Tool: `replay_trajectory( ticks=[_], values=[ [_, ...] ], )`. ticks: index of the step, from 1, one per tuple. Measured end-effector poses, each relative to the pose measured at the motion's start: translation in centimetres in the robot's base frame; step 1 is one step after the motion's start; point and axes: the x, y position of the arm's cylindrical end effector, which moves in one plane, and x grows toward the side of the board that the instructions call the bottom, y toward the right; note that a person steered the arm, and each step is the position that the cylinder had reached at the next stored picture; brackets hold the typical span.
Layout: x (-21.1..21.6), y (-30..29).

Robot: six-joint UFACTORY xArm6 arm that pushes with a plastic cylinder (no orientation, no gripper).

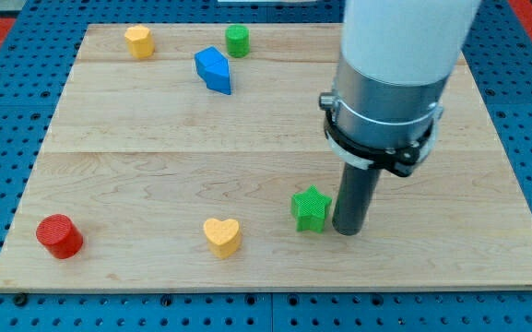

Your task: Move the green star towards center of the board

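The green star (310,208) lies on the wooden board (155,138), below and right of its middle. My tip (348,230) rests on the board just to the right of the star, touching or nearly touching its right side. The dark rod rises from there into the grey and white arm body at the view's top right.
A yellow heart (221,236) lies left of the star near the bottom edge. A red cylinder (59,235) sits at bottom left. A blue block (213,70), a green cylinder (237,41) and a yellow block (138,41) stand near the top edge.
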Motion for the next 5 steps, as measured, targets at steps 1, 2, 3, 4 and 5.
replay_trajectory(
  ticks=[1,2,3,4,5],
  values=[
    [4.1,-0.9],
    [-0.4,-4.3],
    [-6.5,-7.0],
    [-6.2,-7.8],
    [-4.9,-6.3]
  ],
)
